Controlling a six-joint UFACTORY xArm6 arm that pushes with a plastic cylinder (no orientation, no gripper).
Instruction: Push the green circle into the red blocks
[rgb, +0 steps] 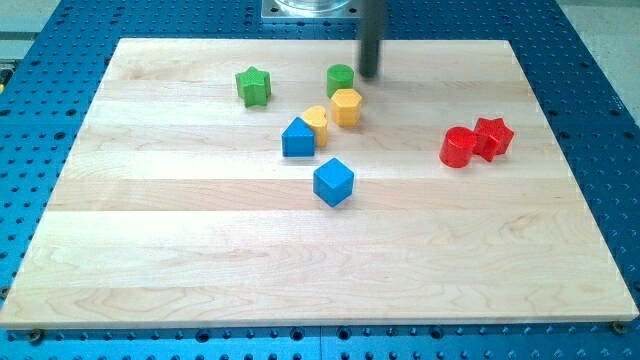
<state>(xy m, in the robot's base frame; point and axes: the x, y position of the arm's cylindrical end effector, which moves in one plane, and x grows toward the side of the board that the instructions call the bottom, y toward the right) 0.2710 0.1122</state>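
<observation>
The green circle (340, 78) sits near the board's top centre, touching a yellow hexagon (347, 106) just below it. My tip (370, 76) is right beside the green circle, on its right side, a small gap away. The red blocks lie at the view's right: a red cylinder (458, 147) and a red star (493, 137), touching each other.
A green star (254, 86) lies left of the green circle. A yellow heart-like block (316, 123) and a blue triangle block (298, 138) cluster under the hexagon. A blue cube (333, 182) lies below them. The wooden board (200, 260) rests on a blue perforated table.
</observation>
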